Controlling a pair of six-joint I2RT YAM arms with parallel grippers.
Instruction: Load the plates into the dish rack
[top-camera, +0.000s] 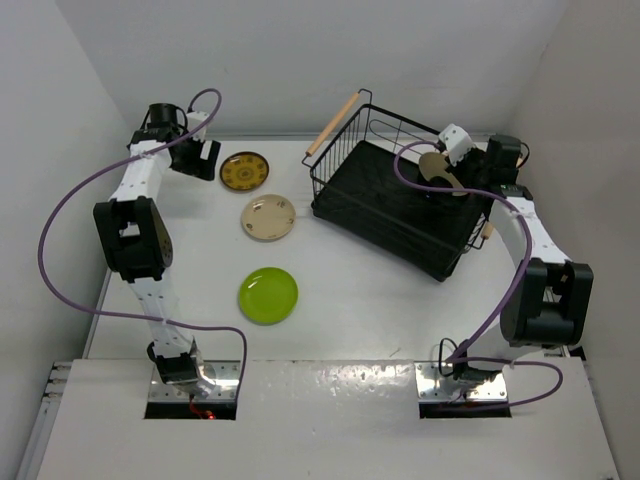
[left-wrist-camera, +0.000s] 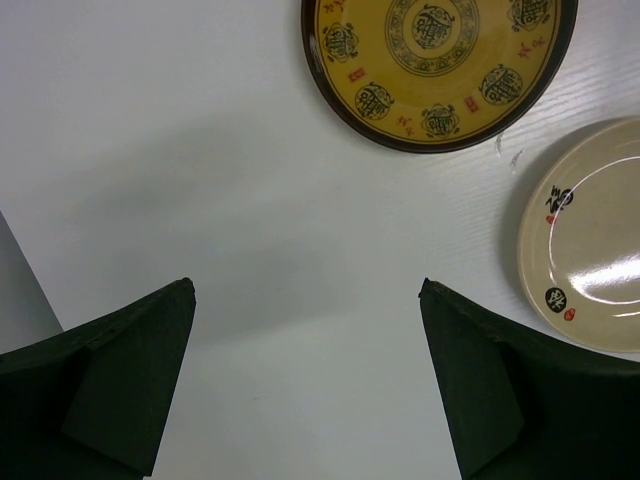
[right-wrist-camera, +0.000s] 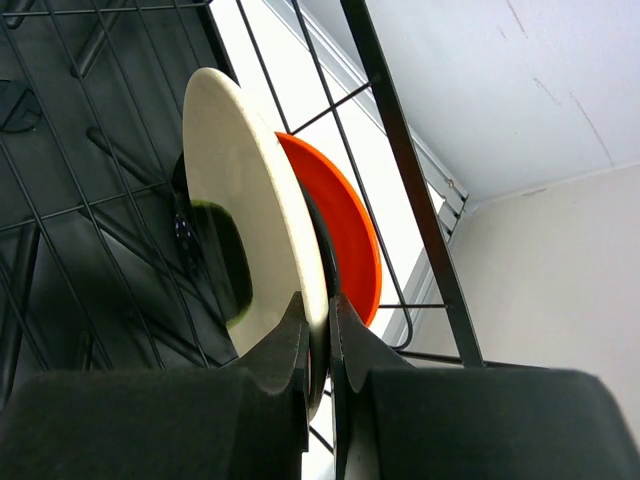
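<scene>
The black wire dish rack stands at the back right. My right gripper is inside it, shut on the rim of the cream plate with a dark patch, held on edge. The orange-red plate stands upright just behind it, against the rack's wires; a thin dark edge shows between the two. My left gripper is open and empty over bare table, just short of the brown-gold patterned plate and the beige plate. The lime green plate lies flat nearer the front.
The rack's wooden handle sticks out at its back left corner. White walls close in the table at the back and both sides. The brown-gold and beige plates lie flat left of the rack.
</scene>
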